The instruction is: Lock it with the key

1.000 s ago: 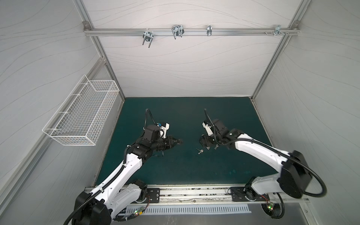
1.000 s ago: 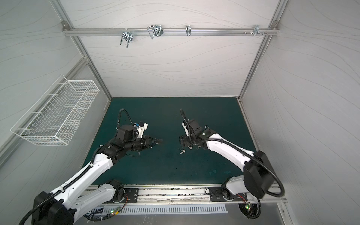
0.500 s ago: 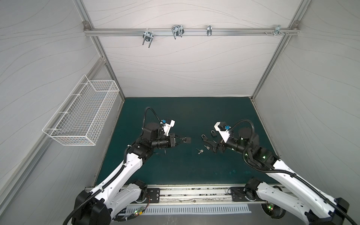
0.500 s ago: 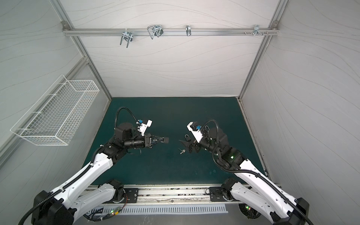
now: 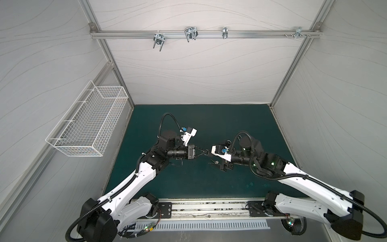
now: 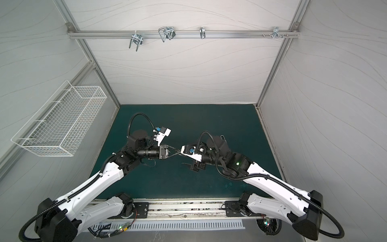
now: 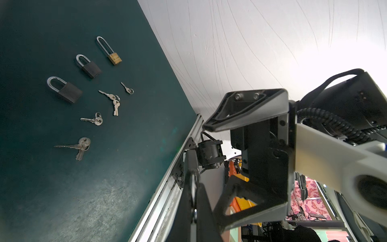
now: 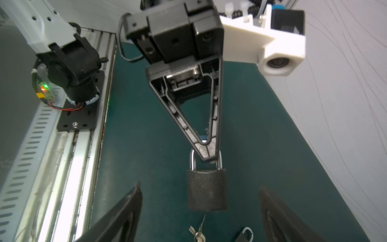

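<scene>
You faced a robotics lab cell. White panel walls (image 5: 188,79), an aluminium frame (image 5: 125,34) and a wire basket (image 5: 88,127) surrounded your green desk (image 5: 209,121).

Dark grey padlock (image 8: 207,189), silver shackle (image 8: 192,161), teal mat (image 8: 146,136).

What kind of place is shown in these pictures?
Probably a robot test cell in a lab: white panels on an aluminium frame enclose it, two arms stand on a rail, and padlocks and keys lie on a green mat.
</scene>
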Controlling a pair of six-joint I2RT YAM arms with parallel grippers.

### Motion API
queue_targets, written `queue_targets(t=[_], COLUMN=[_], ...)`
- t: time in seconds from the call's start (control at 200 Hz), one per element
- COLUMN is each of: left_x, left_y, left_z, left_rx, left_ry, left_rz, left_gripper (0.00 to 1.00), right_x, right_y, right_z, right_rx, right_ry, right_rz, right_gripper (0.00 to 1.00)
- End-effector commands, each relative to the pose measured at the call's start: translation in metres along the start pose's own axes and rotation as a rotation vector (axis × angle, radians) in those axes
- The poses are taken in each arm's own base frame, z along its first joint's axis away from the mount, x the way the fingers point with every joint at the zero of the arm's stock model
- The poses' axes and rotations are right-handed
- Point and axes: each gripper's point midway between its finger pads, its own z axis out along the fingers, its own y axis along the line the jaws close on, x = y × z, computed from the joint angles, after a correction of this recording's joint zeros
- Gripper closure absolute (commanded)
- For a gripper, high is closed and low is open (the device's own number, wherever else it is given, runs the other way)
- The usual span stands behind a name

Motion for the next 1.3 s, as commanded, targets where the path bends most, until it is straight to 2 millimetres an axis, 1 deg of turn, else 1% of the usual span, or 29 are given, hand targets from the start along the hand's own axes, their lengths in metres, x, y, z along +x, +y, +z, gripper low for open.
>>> queue_targets(t=[0.0,0.16,0.435,0.765,0.965,1.13,1.21,1.295], left_x=[-0.019,-0.020,-0.020,-0.020,-0.019,-0.020,-0.020,-0.021], left_y=[-0.034,-0.034,-0.036,-0.036,-0.037,-0.035,-0.036,-0.036], left_z=[-0.003,-0.001,0.000,0.001,0.000,0.000,0.000,-0.001], left_rx=[0.082,0.084,0.088,0.085,0.083,0.072,0.071,0.062], left_ry=[-0.036,-0.031,-0.028,-0.026,-0.020,-0.024,-0.030,-0.037], left_rz=[0.100,0.094,0.100,0.092,0.094,0.088,0.091,0.091], left_gripper=[1.00,1.00,1.00,1.00,1.00,1.00,1.00,1.00], right_x=[-0.004,-0.002,-0.002,-0.003,-0.001,-0.003,-0.004,-0.005], right_y=[-0.005,-0.005,-0.010,-0.013,-0.013,-0.014,-0.014,-0.013], right_z=[-0.001,0.004,0.011,0.009,0.009,0.008,0.006,0.005], right_rx=[0.034,0.049,0.077,0.100,0.106,0.108,0.109,0.102], right_ry=[0.022,0.042,0.053,0.054,0.058,0.053,0.050,0.049], right_rz=[-0.074,-0.084,-0.067,-0.050,-0.042,-0.040,-0.035,-0.018], right_gripper=[0.17,0.24,0.43,0.60,0.76,0.89,0.92,1.00])
